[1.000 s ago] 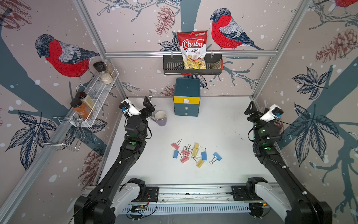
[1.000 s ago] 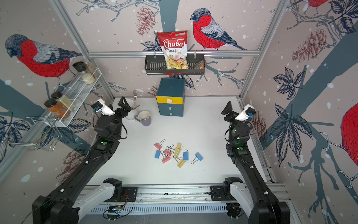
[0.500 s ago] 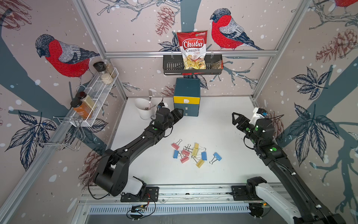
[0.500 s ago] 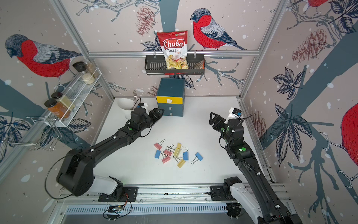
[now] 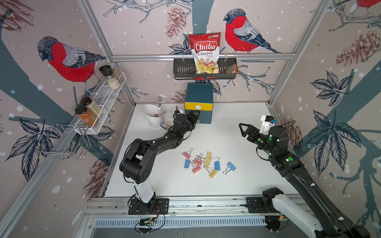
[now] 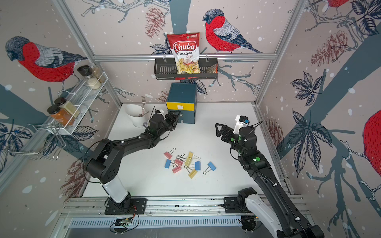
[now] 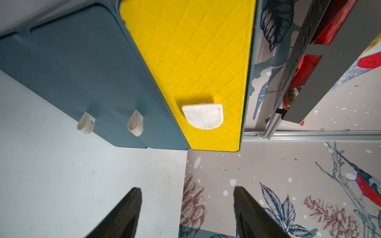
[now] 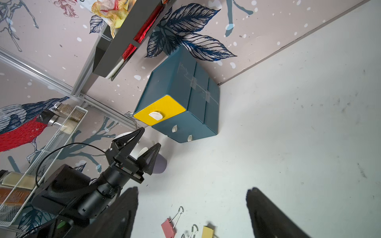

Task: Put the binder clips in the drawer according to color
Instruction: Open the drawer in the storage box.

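Teal drawer [image 5: 199, 92] with a diamond-quilted yellow top front; pink, blue and yellow binder clips [image 5: 208, 159] on a white counter [image 5: 226, 134].

Counting the binder clips [image 5: 206, 162] on the table now, and I make it nine. Three pink clips [image 5: 186, 155], three blue clips [image 5: 217, 165] and three yellow clips [image 5: 212, 173], two of the yellows lying end to end. One drawer chest [image 5: 199, 92] with three fronts: one yellow front [image 5: 207, 106], two teal fronts [image 7: 82, 72], three white pulls [image 7: 203, 116]. Two robot arms [image 5: 154, 144]. One chips bag [image 5: 206, 53], one black basket [image 5: 183, 70]. Four spice jars [image 5: 84, 115] on one wire rack [image 5: 103, 96]. One white cup [image 5: 153, 115], one fork [image 5: 159, 102], one purple mug [image 5: 165, 126].
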